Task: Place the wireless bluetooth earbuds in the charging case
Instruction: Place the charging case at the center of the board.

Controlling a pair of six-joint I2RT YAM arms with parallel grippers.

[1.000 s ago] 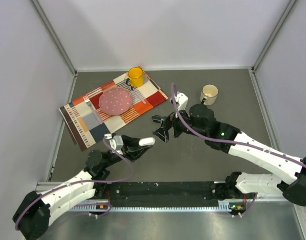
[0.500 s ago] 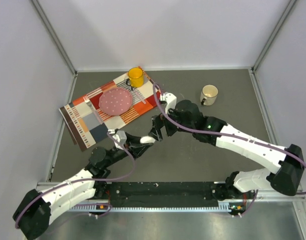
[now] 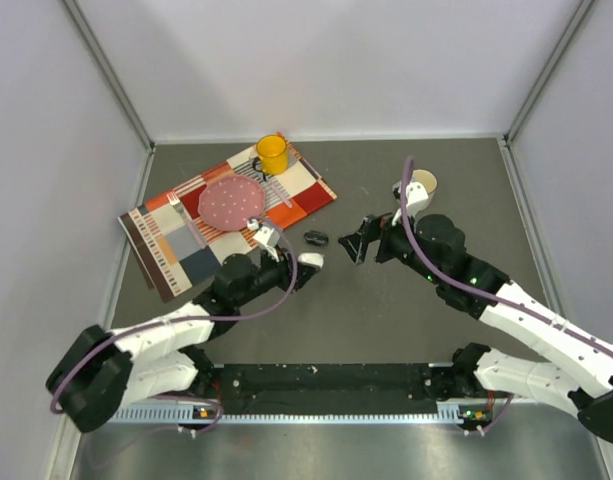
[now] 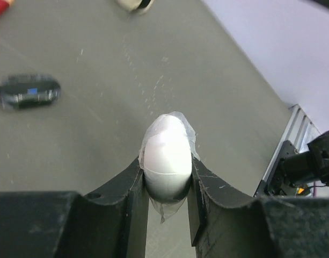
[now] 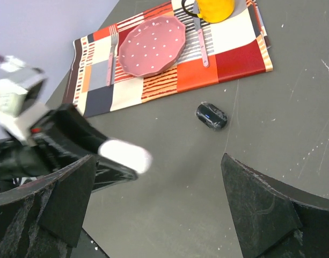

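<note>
i count two robot arms, one left arm (image 3: 166, 342) and one right arm (image 3: 511, 305). there are two oval cases: one white case (image 3: 308, 260) and one black case (image 3: 316, 238). there are two mugs, one yellow mug (image 3: 272, 153) and one cream mug (image 3: 419, 186). i see one desk (image 3: 386, 320), one checked placemat (image 3: 164, 240), one pink plate (image 3: 231, 201), and two pieces of cutlery: one fork (image 3: 178, 212) and one pink-handled piece (image 5: 200, 45).
</note>
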